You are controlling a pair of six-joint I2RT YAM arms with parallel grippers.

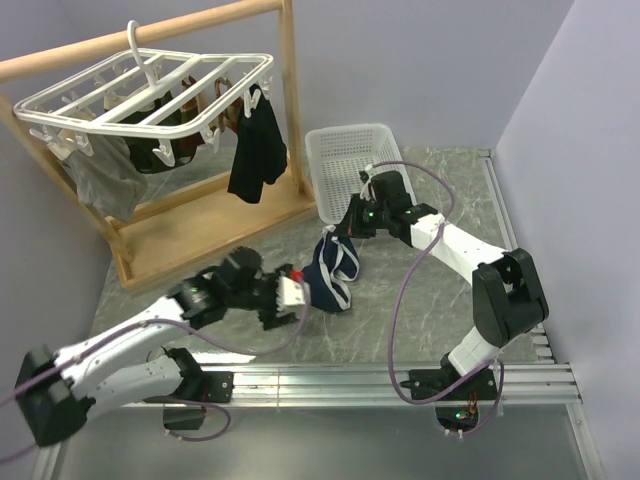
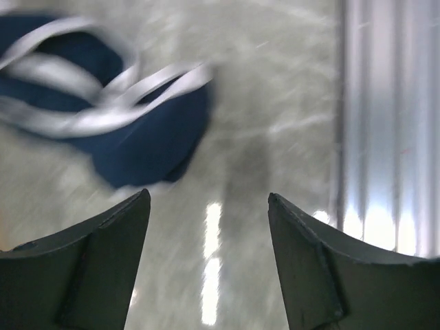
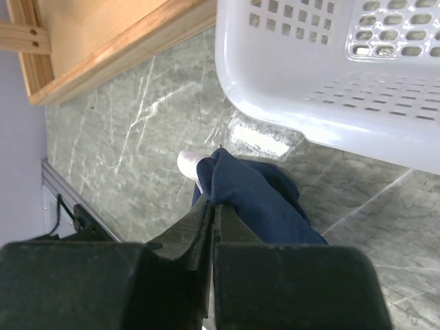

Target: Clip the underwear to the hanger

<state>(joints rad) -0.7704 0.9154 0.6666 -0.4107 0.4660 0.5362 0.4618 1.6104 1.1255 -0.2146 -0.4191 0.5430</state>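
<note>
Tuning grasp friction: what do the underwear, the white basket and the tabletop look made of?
The underwear: soft knit fabric, matte navy with white trim. It folds and hangs limp.
The basket: moulded plastic, smooth semi-gloss white, with perforated walls.
The tabletop: polished grey-green marble or a marble-print laminate. The white veining and glare streaks fit either, so I can't tell which.

One navy underwear (image 1: 335, 272), one white hanger (image 1: 150, 100), one white basket (image 1: 350, 131), one wooden stand (image 1: 200, 228), one grey cloth (image 1: 105, 182), one black garment (image 1: 257, 150) at the hanger's corner, further dark clothes too bunched to count, two claws, left claw (image 1: 303, 300) and right claw (image 1: 338, 232), one worktop (image 1: 420, 320)
</note>
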